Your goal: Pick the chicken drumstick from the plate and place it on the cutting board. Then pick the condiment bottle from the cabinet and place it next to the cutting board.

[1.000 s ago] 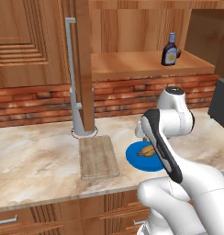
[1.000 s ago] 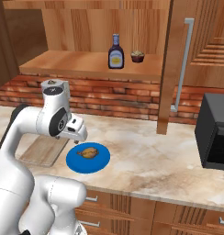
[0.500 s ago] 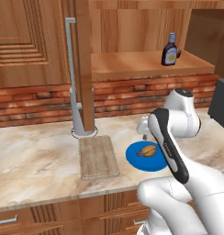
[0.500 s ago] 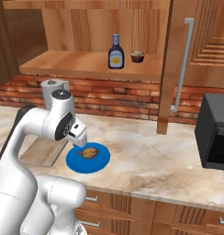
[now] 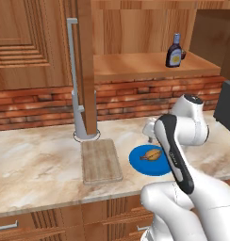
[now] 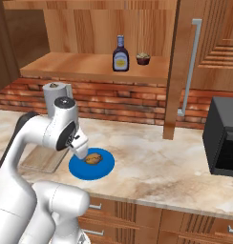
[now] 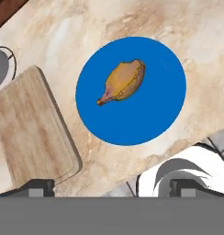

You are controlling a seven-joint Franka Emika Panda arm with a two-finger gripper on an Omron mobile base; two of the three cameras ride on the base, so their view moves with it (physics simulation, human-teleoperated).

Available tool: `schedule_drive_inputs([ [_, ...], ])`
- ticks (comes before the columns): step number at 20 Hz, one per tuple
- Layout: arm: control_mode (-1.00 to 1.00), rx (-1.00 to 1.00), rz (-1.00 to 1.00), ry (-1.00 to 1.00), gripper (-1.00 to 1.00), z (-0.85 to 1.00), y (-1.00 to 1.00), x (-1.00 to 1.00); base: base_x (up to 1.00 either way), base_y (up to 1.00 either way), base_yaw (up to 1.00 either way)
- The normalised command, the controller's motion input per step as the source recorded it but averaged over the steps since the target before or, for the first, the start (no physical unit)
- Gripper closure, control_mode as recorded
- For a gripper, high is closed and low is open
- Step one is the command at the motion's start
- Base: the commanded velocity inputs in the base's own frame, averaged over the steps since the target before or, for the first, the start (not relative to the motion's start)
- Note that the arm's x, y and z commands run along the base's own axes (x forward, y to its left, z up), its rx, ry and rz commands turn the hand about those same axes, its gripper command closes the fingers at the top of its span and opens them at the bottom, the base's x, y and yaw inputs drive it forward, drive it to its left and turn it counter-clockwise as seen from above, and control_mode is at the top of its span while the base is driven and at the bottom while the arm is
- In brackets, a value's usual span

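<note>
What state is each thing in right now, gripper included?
chicken drumstick: lying on the plate, not gripped.
plate: flat on the counter, beside the board.
cutting board: bare, flat on the counter.
condiment bottle: upright on the cabinet shelf.
gripper: above the plate, fingers apart, holding nothing.

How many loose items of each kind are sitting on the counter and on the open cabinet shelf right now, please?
Chicken drumstick: 1
Plate: 1
Cutting board: 1
Condiment bottle: 1
Small dark cupcake-like object: 1
Total: 5
</note>
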Motion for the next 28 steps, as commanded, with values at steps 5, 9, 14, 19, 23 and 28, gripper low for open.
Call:
schedule_drive_inputs([
  [5, -1.00, 0.04, -0.24, 0.05, -1.00, -0.21, 0.00, -0.02, 0.00, 0.00, 0.00],
  [9, -1.00, 0.07, -0.21, 0.09, -1.00, -0.23, 0.01, 0.01, 0.00, 0.00, 0.00],
  [14, -1.00, 0.07, -0.19, 0.10, -1.00, -0.19, 0.04, 0.04, 0.00, 0.00, 0.00],
  [19, -1.00, 0.05, -0.18, 0.07, -1.00, -0.13, 0.08, 0.12, 0.00, 0.00, 0.00],
  [23, -1.00, 0.00, -0.14, 0.00, -1.00, -0.09, 0.09, 0.28, 0.00, 0.00, 0.00],
  [28, -1.00, 0.00, -0.10, 0.00, -1.00, -0.16, 0.00, 0.39, 0.00, 0.00, 0.00],
])
